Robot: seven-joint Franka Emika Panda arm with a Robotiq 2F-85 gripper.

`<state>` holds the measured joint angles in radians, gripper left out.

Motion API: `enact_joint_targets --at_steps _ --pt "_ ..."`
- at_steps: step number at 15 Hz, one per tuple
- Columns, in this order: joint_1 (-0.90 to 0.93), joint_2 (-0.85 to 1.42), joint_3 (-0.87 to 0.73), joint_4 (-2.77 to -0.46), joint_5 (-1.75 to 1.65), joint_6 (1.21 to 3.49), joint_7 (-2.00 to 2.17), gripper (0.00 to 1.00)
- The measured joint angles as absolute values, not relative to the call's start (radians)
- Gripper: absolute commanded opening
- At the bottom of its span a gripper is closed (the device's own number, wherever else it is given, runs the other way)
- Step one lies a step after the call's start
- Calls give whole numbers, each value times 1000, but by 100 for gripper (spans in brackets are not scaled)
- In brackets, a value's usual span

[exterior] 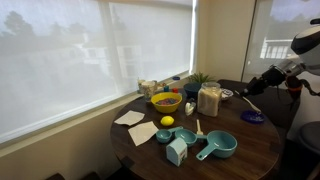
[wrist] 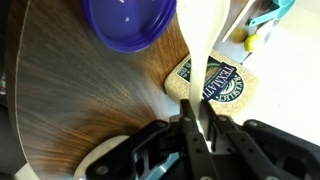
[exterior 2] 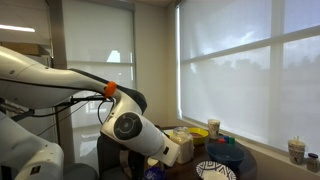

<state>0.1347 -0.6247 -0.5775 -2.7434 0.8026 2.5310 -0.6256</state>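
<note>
In the wrist view my gripper (wrist: 203, 122) is shut on a long cream-white utensil (wrist: 209, 40), which runs from between the fingers up past a clear jar of rice with a dark label (wrist: 228, 86). A purple plate (wrist: 130, 20) lies on the wooden table (wrist: 80, 100) beside the utensil. In an exterior view the gripper (exterior: 250, 88) hangs over the table's far right side, holding the thin white utensil (exterior: 254, 103) slanted above the purple plate (exterior: 252, 117). In an exterior view the arm (exterior 2: 130, 125) fills the foreground and hides the gripper.
On the round table (exterior: 250, 150) stand a yellow bowl (exterior: 166, 101), a lemon (exterior: 167, 121), teal measuring cups (exterior: 215, 147), paper napkins (exterior: 130, 118), a jar (exterior: 209, 100) and a small plant (exterior: 200, 80). Window blinds stand close behind. A patterned plate (exterior 2: 215, 170) shows near the arm.
</note>
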Motion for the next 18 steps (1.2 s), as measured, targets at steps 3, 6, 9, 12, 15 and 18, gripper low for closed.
enact_joint_targets --at_steps 3,6,9,12,15,18 --pt "132 -628 -588 -2743 879 2508 -707 3" --pt "126 -628 -588 -2743 953 2482 -781 3" --pt "103 -628 -583 -2743 1042 2437 -860 3" --pt "47 -627 -570 -2743 1102 2370 -921 3" --pt "-34 -625 -552 -2744 1130 2295 -953 3" --pt "-110 -620 -532 -2744 1137 2227 -965 3"
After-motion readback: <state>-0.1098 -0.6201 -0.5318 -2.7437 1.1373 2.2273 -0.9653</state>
